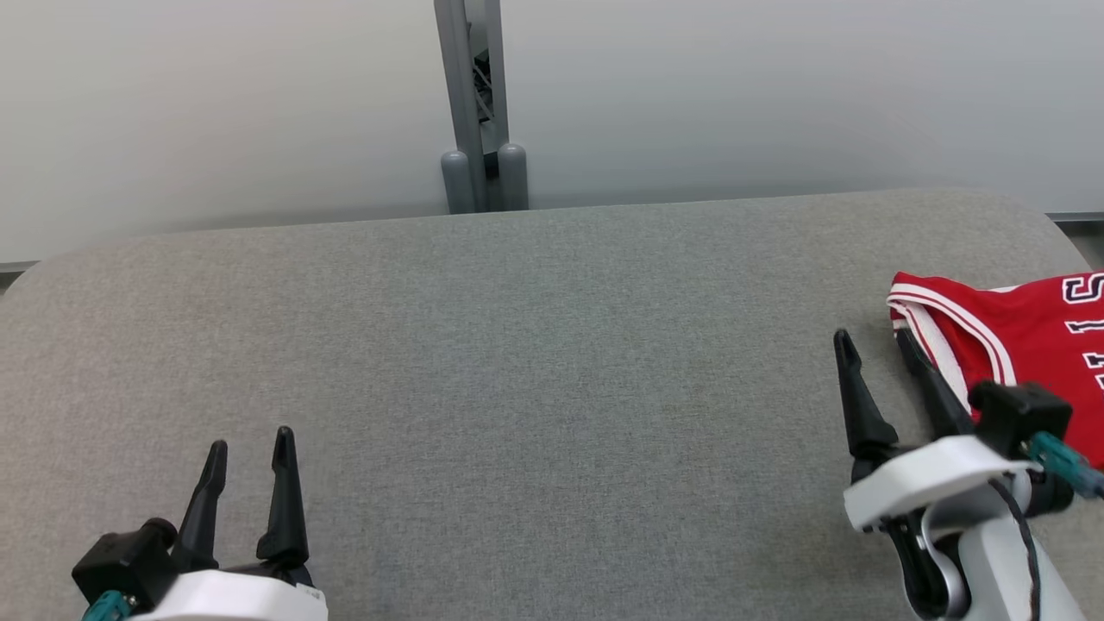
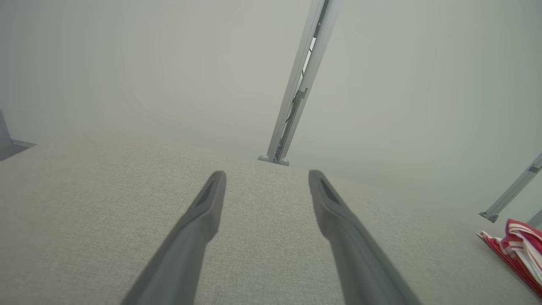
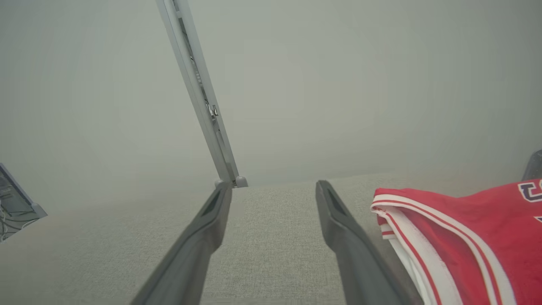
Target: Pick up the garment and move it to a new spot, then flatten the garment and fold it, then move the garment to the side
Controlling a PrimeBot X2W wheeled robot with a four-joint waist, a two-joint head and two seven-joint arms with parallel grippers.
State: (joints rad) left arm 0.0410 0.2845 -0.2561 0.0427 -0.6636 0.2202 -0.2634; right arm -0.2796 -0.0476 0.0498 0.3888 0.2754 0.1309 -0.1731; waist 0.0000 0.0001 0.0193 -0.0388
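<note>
Garment (image 1: 1009, 332), red with white trim, lies on the grey table (image 1: 517, 362) just beside the outer finger of the right gripper (image 1: 874, 338), whose fingers stand apart, empty. Left gripper (image 1: 251, 440), likewise spread and empty, sits well apart.

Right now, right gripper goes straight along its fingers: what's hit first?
Looks free: the right gripper points over the table toward its far edge. The red jersey lies beside, out of line; depth unclear, it might brush.
</note>
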